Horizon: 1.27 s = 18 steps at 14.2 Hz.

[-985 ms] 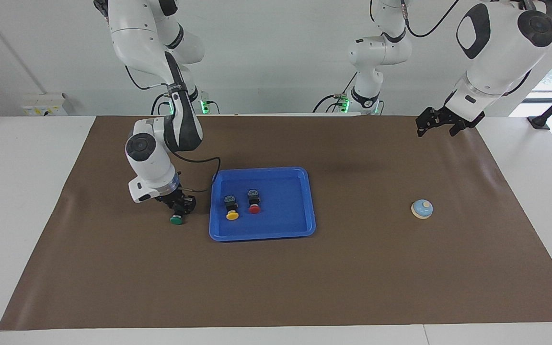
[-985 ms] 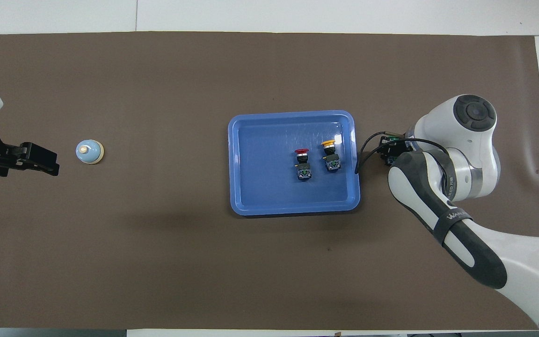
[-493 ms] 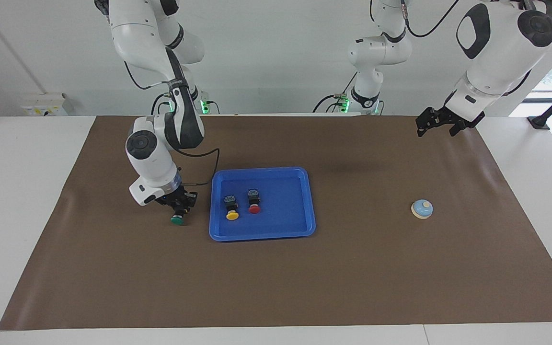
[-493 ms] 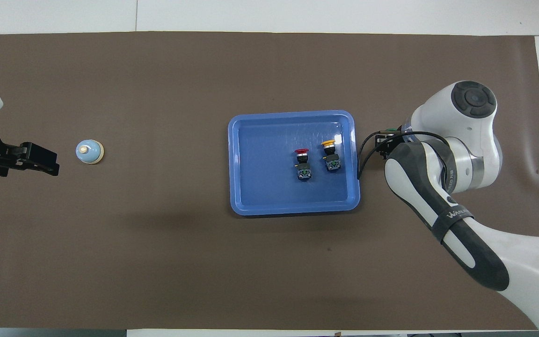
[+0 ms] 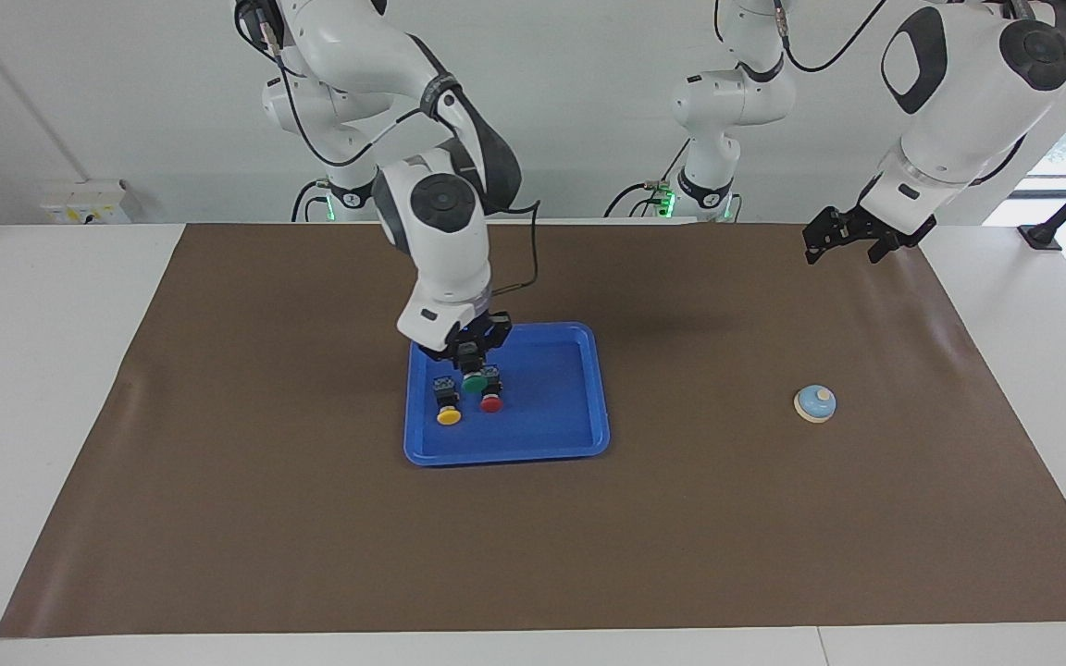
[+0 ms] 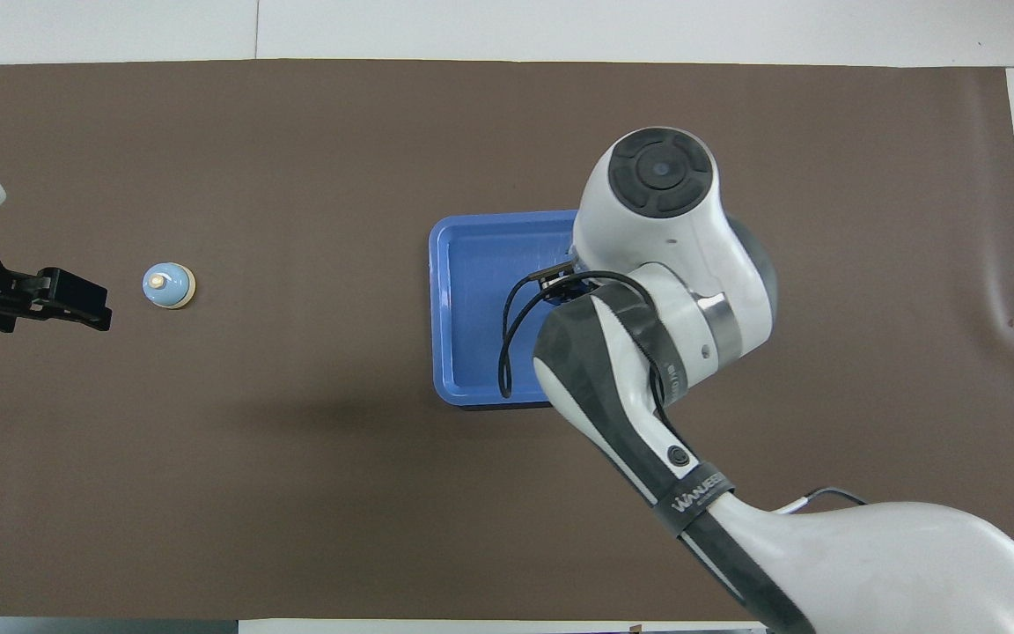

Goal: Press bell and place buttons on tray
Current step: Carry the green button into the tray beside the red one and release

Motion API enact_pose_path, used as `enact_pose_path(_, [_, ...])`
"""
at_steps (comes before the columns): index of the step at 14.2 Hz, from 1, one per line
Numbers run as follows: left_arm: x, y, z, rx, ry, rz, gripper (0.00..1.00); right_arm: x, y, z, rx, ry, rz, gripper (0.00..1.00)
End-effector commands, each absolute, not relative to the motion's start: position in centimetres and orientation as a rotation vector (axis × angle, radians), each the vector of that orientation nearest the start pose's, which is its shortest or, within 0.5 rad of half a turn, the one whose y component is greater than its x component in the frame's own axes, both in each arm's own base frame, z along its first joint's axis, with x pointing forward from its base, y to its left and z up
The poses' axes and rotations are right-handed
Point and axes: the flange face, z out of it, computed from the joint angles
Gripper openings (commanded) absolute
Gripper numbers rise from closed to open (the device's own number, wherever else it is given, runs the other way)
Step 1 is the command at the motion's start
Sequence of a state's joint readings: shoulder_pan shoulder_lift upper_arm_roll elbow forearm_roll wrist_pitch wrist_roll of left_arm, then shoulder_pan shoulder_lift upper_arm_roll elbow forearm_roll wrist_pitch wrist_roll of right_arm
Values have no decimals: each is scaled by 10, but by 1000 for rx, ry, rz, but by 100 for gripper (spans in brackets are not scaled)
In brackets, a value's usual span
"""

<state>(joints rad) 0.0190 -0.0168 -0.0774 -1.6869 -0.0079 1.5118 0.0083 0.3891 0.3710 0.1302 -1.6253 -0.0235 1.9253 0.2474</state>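
Note:
My right gripper [image 5: 469, 357] hangs over the blue tray [image 5: 553, 400], shut on the black body of the green button [image 5: 474, 382]. The button's cap points down, well above the tray floor. On the tray floor lie the yellow button [image 5: 447, 410] and the red button [image 5: 491, 399], just below the held one in the facing view. In the overhead view the right arm hides all three buttons and much of the tray [image 6: 465, 308]. The light-blue bell [image 5: 814, 403] [image 6: 168, 286] stands on the mat toward the left arm's end. My left gripper [image 5: 843, 239] [image 6: 74, 299] waits open in the air near the bell.
A brown mat [image 5: 311, 518] covers the white table. Only the tray and the bell stand on it.
My right gripper has lifted the green button off the mat beside the tray and carried it over the tray, above the yellow and red buttons. The left arm has not moved.

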Motion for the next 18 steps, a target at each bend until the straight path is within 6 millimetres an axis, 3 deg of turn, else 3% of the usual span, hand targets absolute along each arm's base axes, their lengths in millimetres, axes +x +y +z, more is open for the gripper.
enact_pose_path(1, [534, -31, 580, -3133, 86, 239, 100, 583, 322, 376, -3101, -449, 167, 0])
enact_pose_path(3, [534, -31, 581, -3133, 86, 236, 100, 581, 346, 360, -3081, -476, 125, 0])
enact_pose_path(7, [534, -31, 580, -3133, 86, 239, 100, 587, 357, 348, -3006, -350, 71, 0])
enact_pose_path(12, [534, -31, 580, -3133, 86, 239, 100, 575, 355, 320, -3015, -293, 71, 0])
enact_pose_path(18, [534, -31, 581, -3133, 86, 236, 100, 569, 351, 313, -3011, -133, 130, 0])
